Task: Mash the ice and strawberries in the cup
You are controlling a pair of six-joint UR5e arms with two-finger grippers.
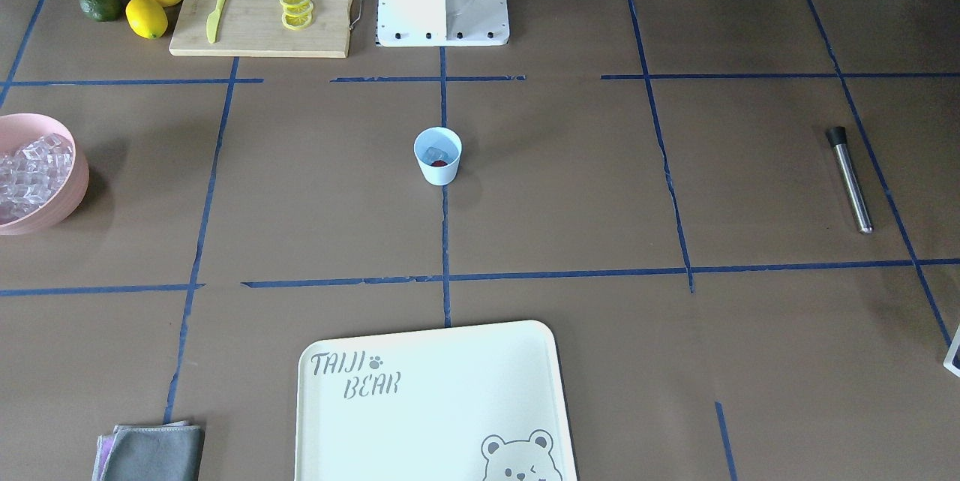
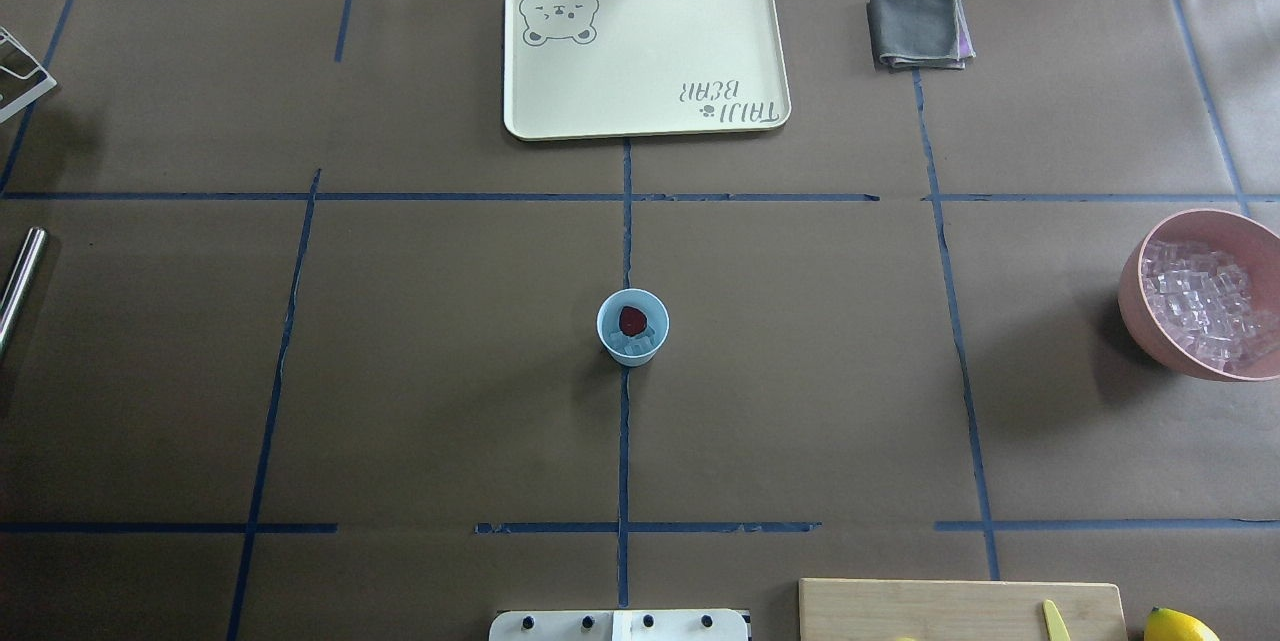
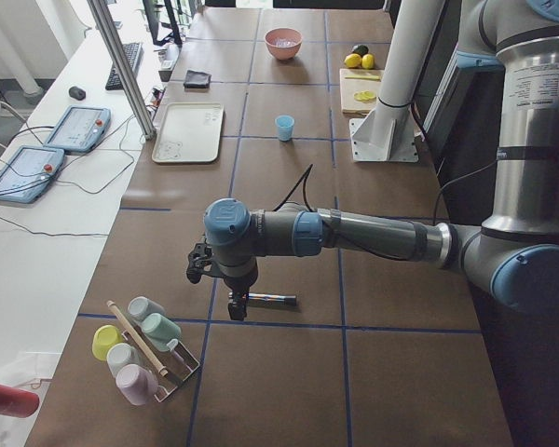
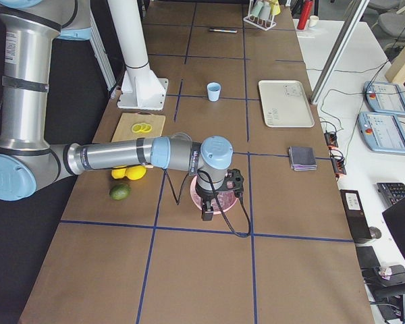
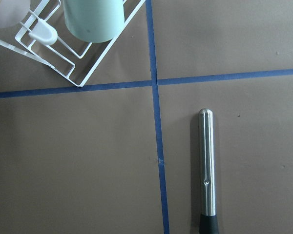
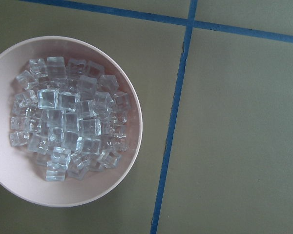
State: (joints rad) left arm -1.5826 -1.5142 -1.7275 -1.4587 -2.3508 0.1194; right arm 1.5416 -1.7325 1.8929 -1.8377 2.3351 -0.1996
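Observation:
The light blue cup (image 2: pixel 632 333) stands upright at the table's middle, also in the front view (image 1: pixel 437 166). It holds a red strawberry (image 2: pixel 632 320) and a few clear ice cubes (image 2: pixel 634 349). My left gripper (image 3: pixel 235 311) shows only in the left side view, hanging high above a steel muddler (image 5: pixel 206 161) with a black end. That gripper is open. My right gripper (image 4: pixel 206 213) shows only in the right side view, above the pink bowl (image 6: pixel 129 161) of ice cubes (image 6: pixel 68 126). That gripper is open. Both grippers are far from the cup.
A cream tray (image 2: pixel 640 116) and a grey cloth (image 2: pixel 915 29) lie at the far side. A cutting board (image 1: pixel 262 38) carries lemon slices (image 1: pixel 296 10) and a yellow knife (image 1: pixel 218 7), with lemons (image 1: pixel 146 17) and a green fruit (image 1: pixel 100 1) beside it. A wire cup rack (image 5: pixel 83 68) stands near the muddler.

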